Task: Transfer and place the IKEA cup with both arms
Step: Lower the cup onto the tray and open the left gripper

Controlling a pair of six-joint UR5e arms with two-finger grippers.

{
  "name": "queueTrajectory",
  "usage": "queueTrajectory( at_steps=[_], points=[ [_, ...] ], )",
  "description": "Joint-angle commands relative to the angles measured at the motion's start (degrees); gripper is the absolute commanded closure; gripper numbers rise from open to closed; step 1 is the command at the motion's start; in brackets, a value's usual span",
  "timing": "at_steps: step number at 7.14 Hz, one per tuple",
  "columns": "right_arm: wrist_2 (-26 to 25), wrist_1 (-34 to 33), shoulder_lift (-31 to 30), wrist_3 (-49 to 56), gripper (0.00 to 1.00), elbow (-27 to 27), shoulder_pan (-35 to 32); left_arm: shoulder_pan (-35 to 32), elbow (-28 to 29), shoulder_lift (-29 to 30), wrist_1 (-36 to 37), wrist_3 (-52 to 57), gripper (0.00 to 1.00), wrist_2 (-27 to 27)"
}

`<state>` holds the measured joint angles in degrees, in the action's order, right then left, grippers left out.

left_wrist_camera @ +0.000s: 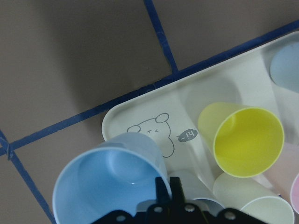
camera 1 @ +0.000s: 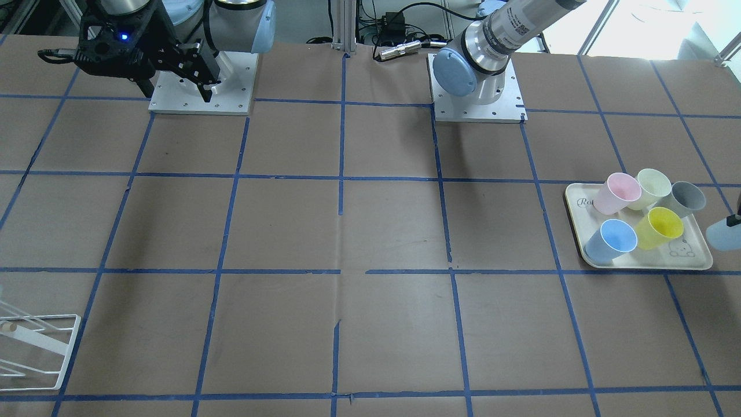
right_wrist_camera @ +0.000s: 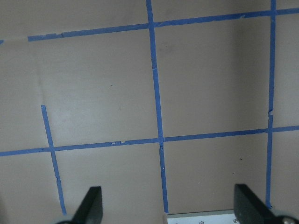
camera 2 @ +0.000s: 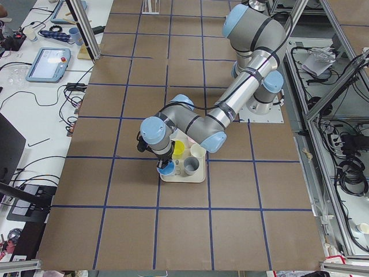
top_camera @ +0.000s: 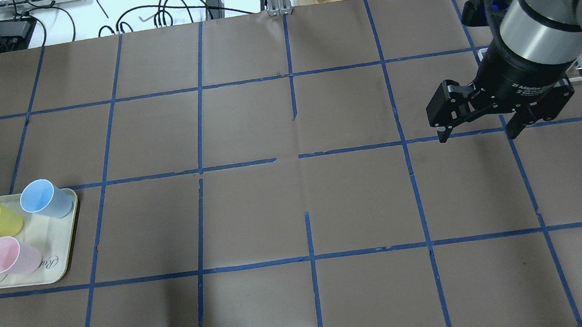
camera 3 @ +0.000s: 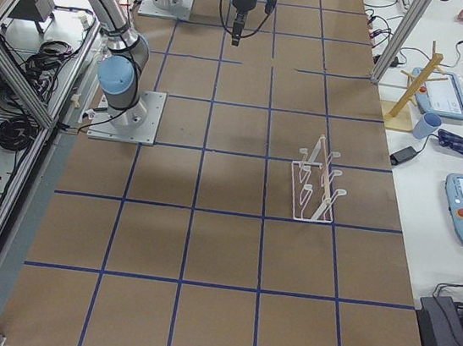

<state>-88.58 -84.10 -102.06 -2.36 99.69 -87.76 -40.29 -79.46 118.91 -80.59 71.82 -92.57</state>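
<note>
The pale icy-blue IKEA cup (left_wrist_camera: 110, 179) hangs tilted in my left gripper (left_wrist_camera: 168, 186), whose fingers are shut on its rim. It is above the corner of the cream tray (left_wrist_camera: 154, 109) with the bear drawing. In the front view the cup (camera 1: 722, 234) shows at the right edge, beside the tray (camera 1: 579, 229). In the left side view the cup (camera 2: 166, 168) is under the near arm's gripper. My right gripper (top_camera: 477, 136) is open and empty, high over bare table; its fingers (right_wrist_camera: 91, 205) stand wide apart.
On the tray stand a periwinkle cup (camera 1: 611, 240), a yellow cup (camera 1: 660, 227), a pink cup (camera 1: 616, 193), a pale green cup (camera 1: 651, 188) and a grey cup (camera 1: 686, 198). A white wire rack (camera 1: 35, 347) sits on my right side of the table.
</note>
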Motion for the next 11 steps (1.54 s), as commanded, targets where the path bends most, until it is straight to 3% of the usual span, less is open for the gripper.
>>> queueTrajectory(
  at_steps=[1,4,5,6,7,9,11],
  points=[
    [-0.28,-0.10,0.02,0.33,0.00,0.33,0.04,-0.31,-2.53,-0.16,0.17,-0.37,1.00,-0.32],
    [-0.45,-0.36,-0.51,0.33,0.00,0.24,-0.04,-0.14,-3.69,0.80,0.17,0.25,1.00,0.02],
    [-0.54,-0.02,-0.51,0.33,0.00,-0.19,0.04,-0.14,-3.69,0.80,0.17,0.25,0.63,-0.32],
    [-0.54,0.07,-0.59,0.33,0.00,-0.28,-0.04,-0.14,-3.34,0.80,0.08,0.16,0.41,-0.50],
    [-0.54,0.42,-0.59,0.33,0.00,-0.28,-0.04,-0.14,-2.55,0.62,-0.70,0.07,0.29,-0.68],
    [-0.54,0.34,-0.95,0.25,0.00,0.34,-0.04,-0.83,-1.32,-1.04,-2.02,-0.54,0.22,-0.50],
    [-0.54,0.34,-0.95,0.33,0.00,0.33,-0.04,-7.03,3.85,-4.28,-12.61,-6.03,0.22,1.24]
  ],
)
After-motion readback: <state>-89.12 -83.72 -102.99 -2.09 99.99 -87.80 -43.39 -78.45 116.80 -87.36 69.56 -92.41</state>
